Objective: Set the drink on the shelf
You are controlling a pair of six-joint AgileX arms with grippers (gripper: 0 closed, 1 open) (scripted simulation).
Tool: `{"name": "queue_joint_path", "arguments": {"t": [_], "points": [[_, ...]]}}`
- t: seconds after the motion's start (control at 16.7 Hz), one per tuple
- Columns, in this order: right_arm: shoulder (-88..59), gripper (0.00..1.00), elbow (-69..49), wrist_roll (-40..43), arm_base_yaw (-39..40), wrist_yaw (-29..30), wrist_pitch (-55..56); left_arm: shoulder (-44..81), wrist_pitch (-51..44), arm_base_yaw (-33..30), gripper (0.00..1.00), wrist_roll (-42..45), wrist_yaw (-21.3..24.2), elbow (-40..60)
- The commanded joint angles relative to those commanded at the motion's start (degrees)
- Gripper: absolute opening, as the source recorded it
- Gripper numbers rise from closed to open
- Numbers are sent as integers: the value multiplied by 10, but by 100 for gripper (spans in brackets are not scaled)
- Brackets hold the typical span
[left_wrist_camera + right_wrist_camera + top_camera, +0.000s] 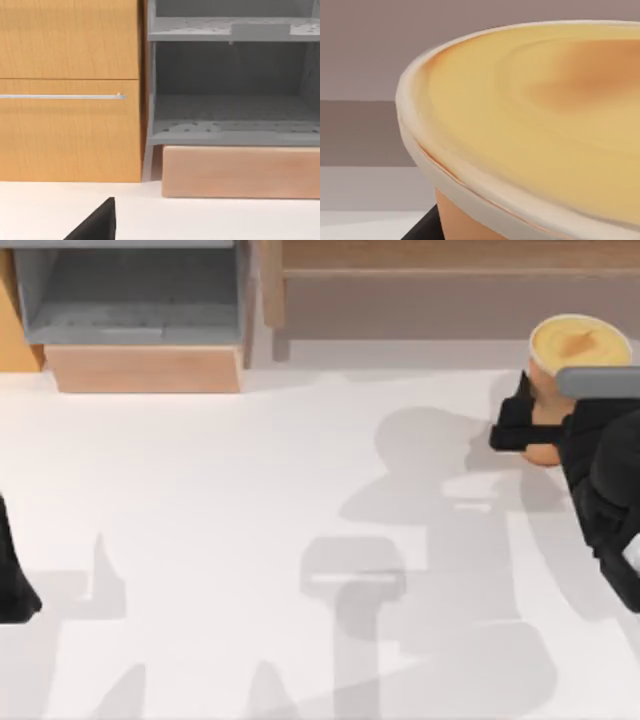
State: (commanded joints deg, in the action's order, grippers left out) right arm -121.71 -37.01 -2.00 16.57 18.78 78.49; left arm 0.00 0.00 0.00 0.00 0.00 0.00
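drink [578, 344]: our right gripper [530, 420] hides its side, top view edge cuts our right arm | right wrist view: cup runs off the edge | left arm [15, 570]: cut off at the left edge | shelf [130, 290]: top cut off

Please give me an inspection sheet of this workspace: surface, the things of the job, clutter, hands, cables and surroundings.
Surface: white table, bare, with shadows of the arms.
Job's things: orange drink upright at the table's far right; grey shelf at far left on a wooden block.
Clutter: nothing seen.
Hands: right hand around the drink's side, seemingly gripping it; left hand parked at the left edge.
Cables: nothing seen.
Surroundings: wooden cabinet beside the shelf; brown ledge along the back.
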Motion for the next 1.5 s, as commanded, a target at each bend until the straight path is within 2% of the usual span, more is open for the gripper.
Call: {"name": "queue_joint_path", "arguments": {"t": [0.42,1.5], "points": [[0,2,0,0,0,0,0,0,0,0,100,0,0,0],[25,0,1,-2,1,0,-24,0,0,0,100,0,0,0]]}}
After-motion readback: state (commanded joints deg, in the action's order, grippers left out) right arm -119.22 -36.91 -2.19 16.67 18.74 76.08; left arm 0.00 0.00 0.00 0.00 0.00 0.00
